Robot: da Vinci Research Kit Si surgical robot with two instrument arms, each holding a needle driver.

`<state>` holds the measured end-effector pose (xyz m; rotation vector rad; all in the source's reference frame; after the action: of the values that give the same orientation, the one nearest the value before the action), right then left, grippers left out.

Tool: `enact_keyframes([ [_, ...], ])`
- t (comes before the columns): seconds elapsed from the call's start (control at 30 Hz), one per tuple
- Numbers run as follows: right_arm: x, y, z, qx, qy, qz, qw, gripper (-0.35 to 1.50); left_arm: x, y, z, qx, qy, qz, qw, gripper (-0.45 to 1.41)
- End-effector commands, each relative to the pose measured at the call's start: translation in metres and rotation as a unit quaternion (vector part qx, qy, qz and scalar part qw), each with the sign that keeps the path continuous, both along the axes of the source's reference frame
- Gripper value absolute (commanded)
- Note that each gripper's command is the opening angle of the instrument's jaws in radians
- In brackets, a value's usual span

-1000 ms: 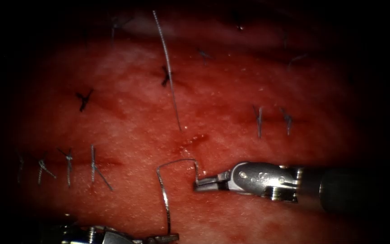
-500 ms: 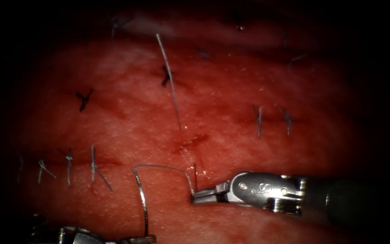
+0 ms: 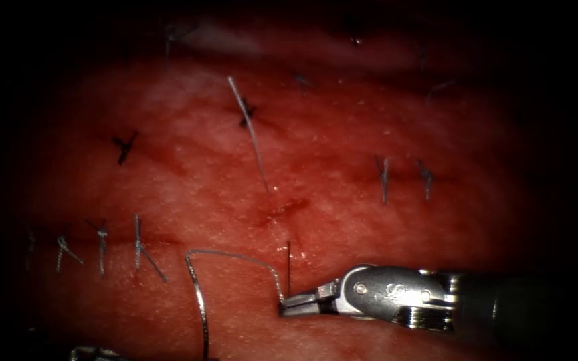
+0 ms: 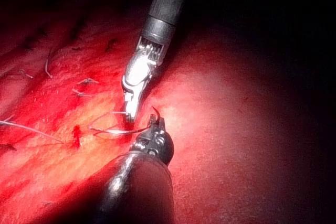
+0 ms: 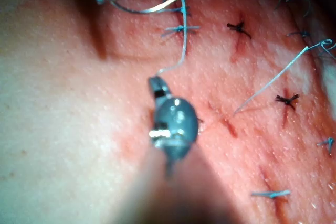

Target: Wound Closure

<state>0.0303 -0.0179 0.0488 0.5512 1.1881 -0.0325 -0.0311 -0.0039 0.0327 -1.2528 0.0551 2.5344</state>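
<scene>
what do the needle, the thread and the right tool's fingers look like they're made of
Needle: thin bright wire with a glint, apparently polished steel, held by the left tool above the tissue.
Thread: pale, fine, faintly twisted strand rising from the tissue; probably synthetic or braided fibre, hard to tell.
Right tool: its fingers are grey and shiny, likely polished metal.

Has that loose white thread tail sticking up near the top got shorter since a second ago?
Yes. The thread tail has shortened: its free end has slid down toward the cut, now ending beside the dark stitch it earlier reached well past.
</scene>
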Motion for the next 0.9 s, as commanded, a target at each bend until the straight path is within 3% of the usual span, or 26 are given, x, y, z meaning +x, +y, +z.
enact_keyframes([
  [0.03, 0.0010, -0.0003, -0.0002, 0.001, 0.003, -0.001, 1.000, -0.35, -0.0005, -0.0002, 0.0004, -0.001, -0.001, 0.000, 1.000, -0.45],
  [0.37, 0.0017, -0.0011, -0.0038, -0.006, 0.015, -0.007, 1.000, -0.35, 0.0002, -0.0001, -0.0011, -0.010, -0.001, -0.003, 1.000, -0.45],
  [0.67, 0.0019, -0.0010, -0.0035, -0.028, 0.021, -0.015, 0.999, -0.35, 0.0005, 0.0001, -0.0010, -0.013, 0.002, -0.006, 1.000, -0.45],
  [0.7, 0.0018, -0.0006, -0.0031, -0.036, 0.017, -0.010, 0.999, -0.13, 0.0006, 0.0001, -0.0010, -0.013, 0.002, -0.006, 1.000, -0.45],
  [0.73, 0.0017, 0.0002, -0.0019, -0.052, 0.007, 0.000, 0.999, 0.42, 0.0009, 0.0003, -0.0007, -0.014, 0.005, -0.007, 1.000, -0.45],
  [0.9, 0.0010, 0.0013, 0.0013, -0.075, 0.007, 0.005, 0.997, 0.87, 0.0023, 0.0011, 0.0003, -0.016, 0.021, -0.017, 0.999, -0.45],
])
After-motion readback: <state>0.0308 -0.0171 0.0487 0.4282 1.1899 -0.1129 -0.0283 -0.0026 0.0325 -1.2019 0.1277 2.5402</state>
